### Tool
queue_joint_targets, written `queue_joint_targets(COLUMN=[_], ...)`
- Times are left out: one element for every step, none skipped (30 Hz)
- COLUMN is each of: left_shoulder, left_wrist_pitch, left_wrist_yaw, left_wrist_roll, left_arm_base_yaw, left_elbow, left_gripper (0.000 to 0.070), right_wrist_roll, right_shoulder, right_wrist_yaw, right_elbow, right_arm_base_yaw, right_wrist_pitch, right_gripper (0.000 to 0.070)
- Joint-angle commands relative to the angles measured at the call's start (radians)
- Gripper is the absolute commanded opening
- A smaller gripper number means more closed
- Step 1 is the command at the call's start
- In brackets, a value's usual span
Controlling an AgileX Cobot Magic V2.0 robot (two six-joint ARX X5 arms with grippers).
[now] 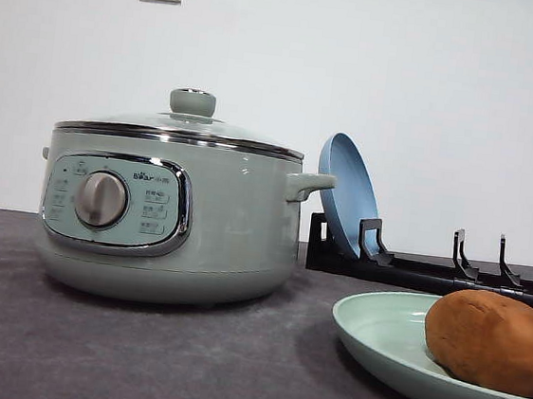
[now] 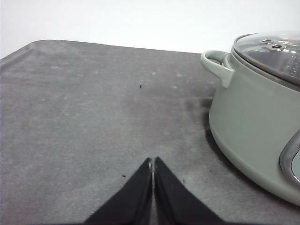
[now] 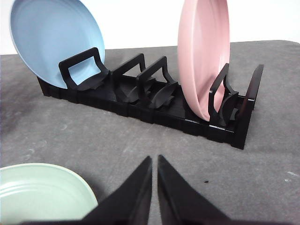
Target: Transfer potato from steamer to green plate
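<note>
Potato [image 1: 492, 339] lies on green plate [image 1: 381, 337], at 4 o'clock from steamer [image 1: 175, 211], lid on. Blue plate [image 3: 55, 40] and pink plate [image 3: 204, 56] upright in rack [image 3: 154, 101]. My left gripper [image 2: 153, 162] clenched, empty. My right gripper [image 3: 154, 160] clenched, empty, over cloth.

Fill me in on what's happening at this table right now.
Nothing is being handled at this moment. The potato already lies on the green plate, and the steamer stands beside it with its glass lid on. The left gripper is shut and empty above the grey table next to the steamer. The right gripper is shut and empty too, facing the black rack that holds a blue plate and a pink plate.
</note>
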Motion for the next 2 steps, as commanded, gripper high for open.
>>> queue_joint_targets(left_shoulder=[-0.001, -0.001], left_wrist_pitch=[0.001, 0.001], left_wrist_yaw=[-0.006, -0.006], left_wrist_roll=[0.015, 0.015], left_arm_base_yaw=[0.002, 0.002], left_elbow=[-0.02, -0.02], left_gripper=[0.0, 0.0], right_wrist_roll=[-0.01, -0.01], right_shoulder=[-0.002, -0.002], right_wrist_yaw=[0.002, 0.002], right_elbow=[-0.005, -0.005], right_arm_base_yaw=[0.001, 0.001], right_wrist_pitch=[0.01, 0.01], right_gripper=[0.001, 0.001])
